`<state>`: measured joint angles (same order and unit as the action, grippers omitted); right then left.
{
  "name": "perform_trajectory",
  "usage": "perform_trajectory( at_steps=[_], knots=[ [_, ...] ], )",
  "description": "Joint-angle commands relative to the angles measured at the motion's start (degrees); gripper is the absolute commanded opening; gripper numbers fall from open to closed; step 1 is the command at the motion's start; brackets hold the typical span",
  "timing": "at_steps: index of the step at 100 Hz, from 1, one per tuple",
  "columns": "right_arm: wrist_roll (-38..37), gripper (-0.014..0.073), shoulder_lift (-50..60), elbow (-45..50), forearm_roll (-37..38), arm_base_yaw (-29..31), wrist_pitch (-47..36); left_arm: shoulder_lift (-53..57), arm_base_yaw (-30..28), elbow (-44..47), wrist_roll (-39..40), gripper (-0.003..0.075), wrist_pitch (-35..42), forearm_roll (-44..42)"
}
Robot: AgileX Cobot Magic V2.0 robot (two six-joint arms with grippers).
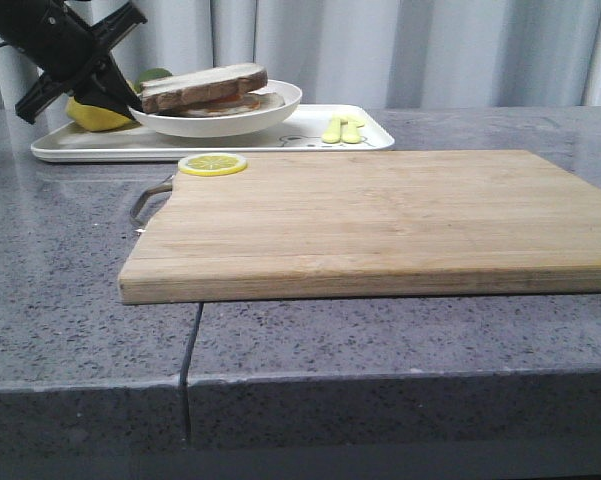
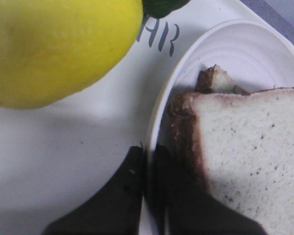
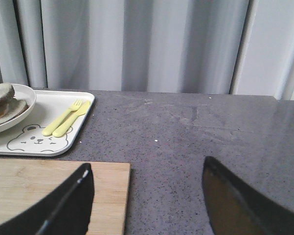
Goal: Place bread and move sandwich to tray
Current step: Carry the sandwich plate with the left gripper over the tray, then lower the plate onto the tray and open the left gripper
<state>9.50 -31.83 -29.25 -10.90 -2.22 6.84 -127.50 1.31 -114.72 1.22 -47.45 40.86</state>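
Brown-crusted sandwich point(image 1: 204, 88) in round white plate point(image 1: 270, 113) on flat white rimmed tray point(image 1: 210, 146), far left of speckled grey desk point(image 1: 60, 260), left end effector point(image 2: 147, 169) pinching plate rim, right end effector point(image 3: 147, 196) spread wide, smooth wooden cutting board point(image 1: 370, 220) near.

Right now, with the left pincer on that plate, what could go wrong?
1. The left pincer looks closed on the thin rim of the plate; a jerky release could tip it and slide the sandwich off.
2. The lemon sits close beside the plate on the tray; a sideways pull-out may knock it rolling.
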Motion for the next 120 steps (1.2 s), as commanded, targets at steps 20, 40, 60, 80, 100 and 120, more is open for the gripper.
perform_trajectory(
  at_steps=[20, 40, 60, 80, 100, 120],
  knots=[
    [0.16, 0.0477, 0.01, -1.68, -0.16, 0.28, -5.61, 2.4, 0.41, -2.28, 1.4, -0.002, 0.83, 3.53],
    [0.16, 0.0477, 0.01, -1.68, -0.16, 0.28, -5.9, 1.42, 0.41, -2.28, 1.54, -0.002, 0.74, 3.53],
    [0.16, 0.0477, 0.01, -1.68, -0.16, 0.28, -5.97, 1.07, 0.41, -2.28, 1.56, -0.002, 1.38, 3.75],
    [0.16, 0.0477, 0.01, -1.68, -0.16, 0.28, -6.32, 1.07, 0.41, -2.28, 1.56, -0.0019, 0.97, 4.37],
    [0.16, 0.0477, 0.01, -1.68, -0.16, 0.28, -6.32, 1.07, 0.41, -2.28, 1.56, 0.0092, 0.05, 5.44],
    [0.16, 0.0477, 0.01, -1.68, -0.16, 0.28, -6.32, 1.07, 0.29, -2.28, 1.56, 0.0288, -0.48, 5.51]
  ],
)
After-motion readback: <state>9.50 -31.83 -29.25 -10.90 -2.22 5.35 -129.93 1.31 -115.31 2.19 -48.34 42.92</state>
